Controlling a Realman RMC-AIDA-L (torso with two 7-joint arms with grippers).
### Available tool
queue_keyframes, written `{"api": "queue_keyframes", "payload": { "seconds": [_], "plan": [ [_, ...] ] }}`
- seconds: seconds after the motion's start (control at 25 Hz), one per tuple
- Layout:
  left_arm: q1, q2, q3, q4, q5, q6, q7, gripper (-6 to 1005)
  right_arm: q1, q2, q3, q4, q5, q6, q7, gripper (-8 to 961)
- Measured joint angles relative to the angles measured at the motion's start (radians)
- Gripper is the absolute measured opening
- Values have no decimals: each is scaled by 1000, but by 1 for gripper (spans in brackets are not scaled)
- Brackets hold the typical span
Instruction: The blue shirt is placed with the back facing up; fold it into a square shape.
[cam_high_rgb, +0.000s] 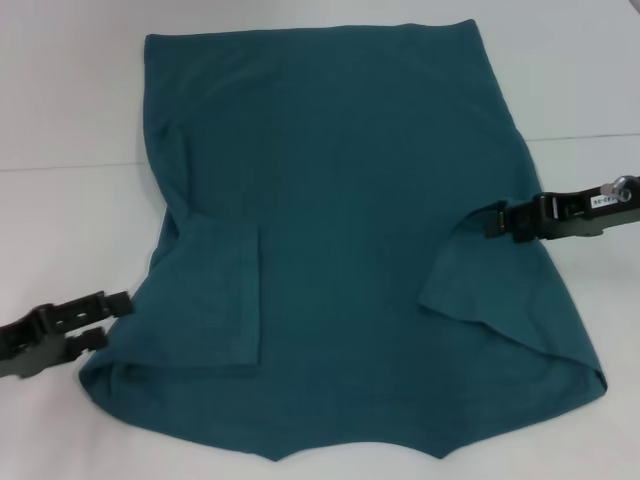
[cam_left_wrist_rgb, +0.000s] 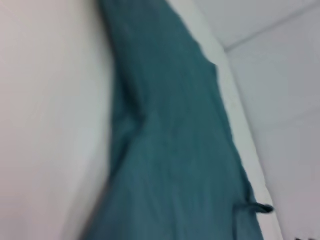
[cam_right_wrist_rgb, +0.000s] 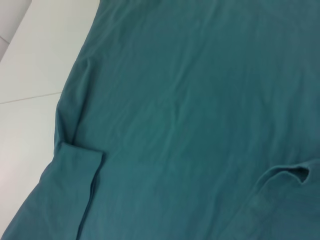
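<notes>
The blue shirt lies spread on the white table, plain side up, with both sleeves turned inward over the body. Its left sleeve lies flat. The right sleeve flap bulges slightly at its fold. My left gripper is open at the shirt's lower left edge, with nothing between its fingers. My right gripper is at the shirt's right edge, where the sleeve fold begins. The right wrist view shows the shirt with a raised cloth loop. The left wrist view shows the shirt, blurred.
A seam line crosses the white table behind the shirt. Bare table lies on both sides of the cloth. The shirt's near edge stops just short of the bottom of the head view.
</notes>
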Motion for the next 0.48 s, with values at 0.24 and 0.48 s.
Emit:
{"api": "queue_keyframes", "payload": {
  "seconds": [0.24,0.48],
  "plan": [
    [25,18,0,-14,19,-37,-96,873,-1,-2,2,0,-1,-2,-2,569],
    [28,20,3,-31,63,-84,-69,873,-1,-1,2,-1,-2,5,-4,567]
  ]
}}
